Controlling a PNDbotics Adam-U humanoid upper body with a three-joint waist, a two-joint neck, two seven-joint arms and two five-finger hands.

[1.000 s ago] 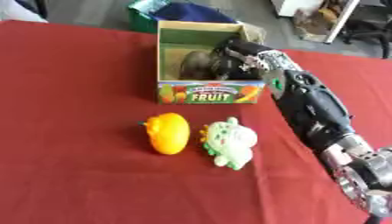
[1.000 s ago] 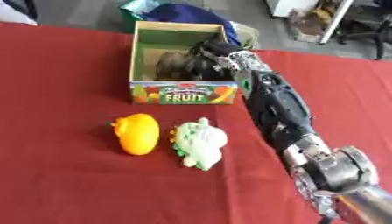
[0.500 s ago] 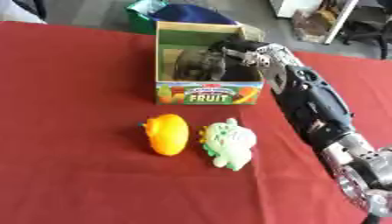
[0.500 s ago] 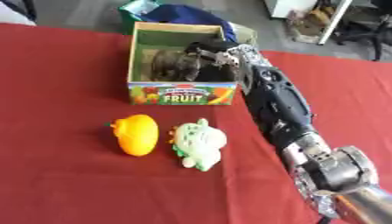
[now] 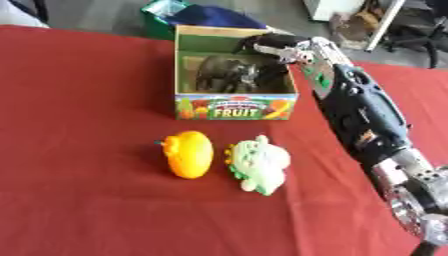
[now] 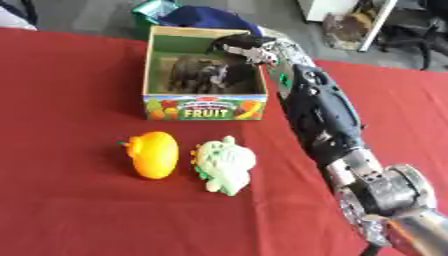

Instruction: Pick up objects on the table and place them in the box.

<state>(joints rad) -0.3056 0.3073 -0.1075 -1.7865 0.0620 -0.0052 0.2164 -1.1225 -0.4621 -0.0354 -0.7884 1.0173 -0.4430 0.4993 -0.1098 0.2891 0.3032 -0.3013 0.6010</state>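
Observation:
A cardboard box (image 5: 234, 107) with "FRUIT" on its front wall stands at the far middle of the red table. A dark grey-brown toy (image 5: 226, 73) lies inside it. My right hand (image 5: 273, 45) hovers over the box's far right corner, open, fingers pointing left, apart from the dark toy. Its arm runs down the right side of the view. An orange fruit-shaped toy (image 5: 188, 154) and a pale green spiky toy (image 5: 258, 164) lie side by side on the cloth in front of the box. My left hand shows in neither view.
The red cloth (image 5: 79, 100) spreads wide to the left and front. Beyond the table's far edge sit a green bin (image 5: 159, 11) with a blue cloth (image 5: 214, 17), and chair legs at the upper right.
My right hand has lifted toward the box's far right corner, leaving the dark toy inside. The two toys in front have not moved.

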